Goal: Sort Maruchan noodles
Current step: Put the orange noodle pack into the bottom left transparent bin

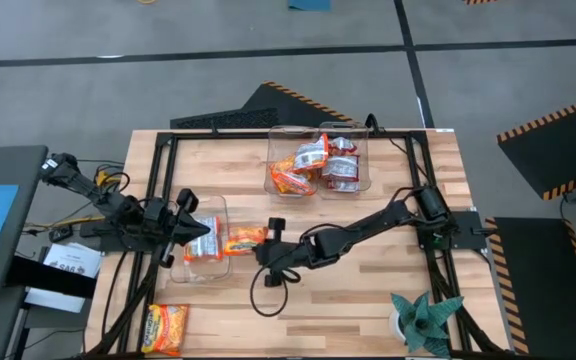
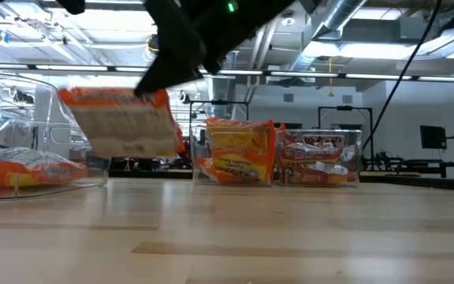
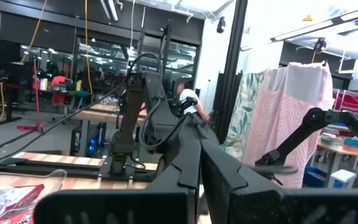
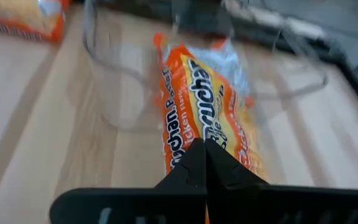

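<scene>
At the table's near edge we see one orange packet point(image 1: 165, 328) lying flat. Farther in, our right gripper point(image 1: 264, 246) is clamped on another orange packet point(image 1: 245, 238), lifted clear of the wood just beside a clear bin point(image 1: 200, 262). Our left gripper point(image 1: 182, 228) sits closed at that bin. Farthest, two bins point(image 1: 318, 160) hold more packets.

light: bright, even, from ceiling strips point(image 2: 306, 75) | shadows: soft, faint on table point(image 1: 368, 290) | glare: ceiling lights blown out | blur: orange packet point(image 4: 207, 118) smeared, bin point(image 4: 117, 81) soft | low view: foreground boards defocused
</scene>
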Tool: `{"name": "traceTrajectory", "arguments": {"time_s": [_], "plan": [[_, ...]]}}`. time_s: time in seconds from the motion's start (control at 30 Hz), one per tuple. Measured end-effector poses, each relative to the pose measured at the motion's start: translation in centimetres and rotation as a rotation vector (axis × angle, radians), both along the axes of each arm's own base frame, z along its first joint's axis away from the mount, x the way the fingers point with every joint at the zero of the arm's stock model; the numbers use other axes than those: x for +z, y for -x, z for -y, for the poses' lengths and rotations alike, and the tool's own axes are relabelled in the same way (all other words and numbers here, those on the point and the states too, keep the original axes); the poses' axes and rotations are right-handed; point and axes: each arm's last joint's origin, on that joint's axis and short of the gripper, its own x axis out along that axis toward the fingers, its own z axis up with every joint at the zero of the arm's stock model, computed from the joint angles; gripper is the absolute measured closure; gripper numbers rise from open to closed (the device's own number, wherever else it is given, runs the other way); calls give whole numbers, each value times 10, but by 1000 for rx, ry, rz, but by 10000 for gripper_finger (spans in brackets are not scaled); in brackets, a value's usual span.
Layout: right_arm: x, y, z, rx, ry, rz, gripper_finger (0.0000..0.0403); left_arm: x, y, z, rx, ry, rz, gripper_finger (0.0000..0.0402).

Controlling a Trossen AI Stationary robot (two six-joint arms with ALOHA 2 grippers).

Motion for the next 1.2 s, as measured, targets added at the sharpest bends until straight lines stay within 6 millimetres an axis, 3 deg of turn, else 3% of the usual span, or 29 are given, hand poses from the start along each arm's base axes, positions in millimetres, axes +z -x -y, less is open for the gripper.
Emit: {"name": "traceTrajectory", "arguments": {"time_s": [0.37,0.8,0.93,1.2], "plan": [[47,-21,11,31,67,133,397,1,0,0,13,-34,9,402],[68,-33,23,226,-94,367,397,2,1,-1,25,-48,28,402],[69,-34,22,267,-141,381,397,3,1,-1,29,-53,32,402],[22,-64,22,304,-191,444,397,4,1,-1,38,-67,47,402]]}}
